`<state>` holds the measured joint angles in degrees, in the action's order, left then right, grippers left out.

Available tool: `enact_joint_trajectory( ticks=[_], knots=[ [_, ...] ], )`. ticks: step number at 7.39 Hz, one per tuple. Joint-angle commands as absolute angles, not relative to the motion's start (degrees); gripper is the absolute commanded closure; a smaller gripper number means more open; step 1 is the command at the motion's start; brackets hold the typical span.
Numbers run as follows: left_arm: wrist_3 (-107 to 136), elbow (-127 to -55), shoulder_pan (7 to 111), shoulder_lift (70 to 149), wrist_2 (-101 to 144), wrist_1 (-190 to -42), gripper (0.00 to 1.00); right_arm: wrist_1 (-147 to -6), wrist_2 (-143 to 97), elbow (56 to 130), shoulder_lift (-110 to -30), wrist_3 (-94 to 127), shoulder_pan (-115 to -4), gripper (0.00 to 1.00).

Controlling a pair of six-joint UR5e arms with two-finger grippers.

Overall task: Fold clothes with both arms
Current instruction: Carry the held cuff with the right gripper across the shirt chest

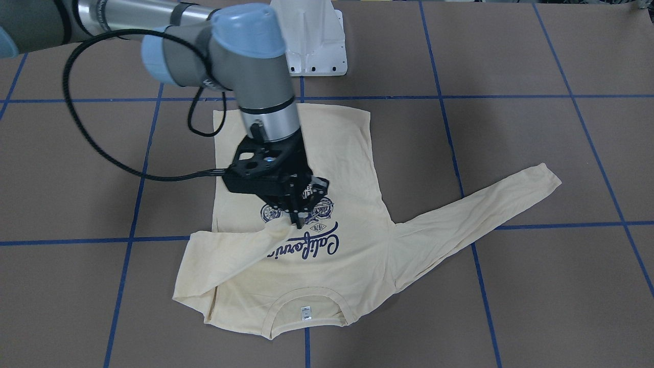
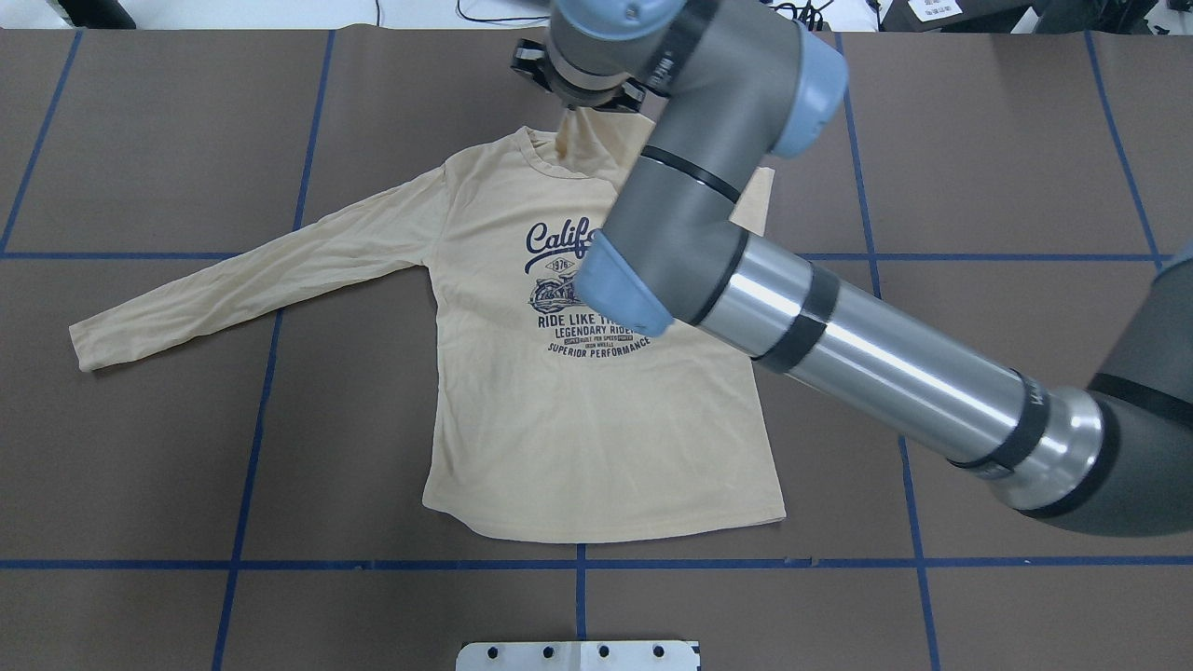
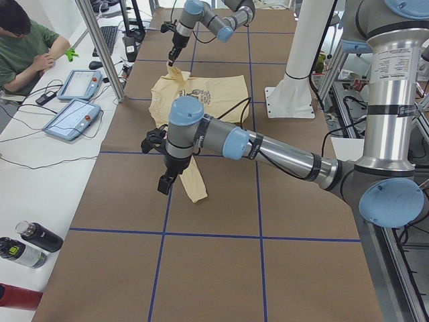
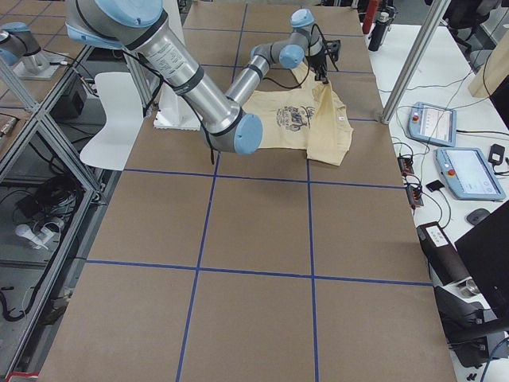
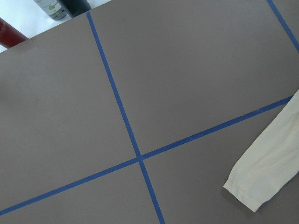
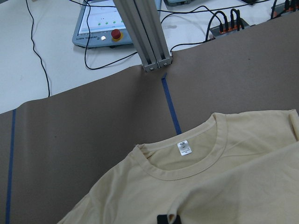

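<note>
Fabric is nipped between the closed fingers of the right pincer (image 1: 301,219) in the front-facing view. It grips one sleeve end of the T-shirt (image 1: 337,153), held over the navy print (image 1: 311,243) directly beneath it. The free sleeve (image 1: 475,214) stretches well away across the brown tabletop (image 1: 536,286) with its blue tape grid (image 1: 434,97).

Overhead, the right arm (image 2: 839,345) covers that pincer, and the shirt's body lies flat, print up, below it.

From the left end, the left pincer (image 3: 165,184) hangs near the free sleeve's end; whether it is open cannot be told. A person (image 3: 27,47) sits at a white side table with control tablets (image 3: 72,119).

The left wrist camera shows only the free sleeve's cuff (image 5: 261,179) and some bottles (image 5: 60,7).

The right wrist camera shows the neck label (image 6: 185,148), beyond the pincer.
</note>
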<state>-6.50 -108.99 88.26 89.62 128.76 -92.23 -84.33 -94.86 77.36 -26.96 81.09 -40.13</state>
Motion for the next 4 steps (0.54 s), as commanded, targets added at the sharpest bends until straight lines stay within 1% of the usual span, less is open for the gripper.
enact_joint_trajectory(
  ticks=[1, 2, 3, 4],
  knots=[
    [-6.5, -108.8, 88.2, 89.6, 128.8, -92.3, 0.0, -85.3, -86.5, 62.7, -14.7, 83.1, -35.1, 1.0],
    [-6.5, -108.8, 88.2, 89.6, 128.8, -92.3, 0.0, -85.2, -83.6, 62.1, -14.5, 84.4, -33.2, 1.0],
    [-6.5, -109.0, 88.2, 89.6, 128.8, -92.3, 0.0, -84.9, -82.5, 56.7, -10.3, 86.3, -32.2, 0.86],
    [-6.5, -109.0, 88.2, 89.6, 128.8, -92.3, 0.0, -82.6, -82.3, 50.9, -6.5, 87.4, -31.7, 0.02]
  ],
)
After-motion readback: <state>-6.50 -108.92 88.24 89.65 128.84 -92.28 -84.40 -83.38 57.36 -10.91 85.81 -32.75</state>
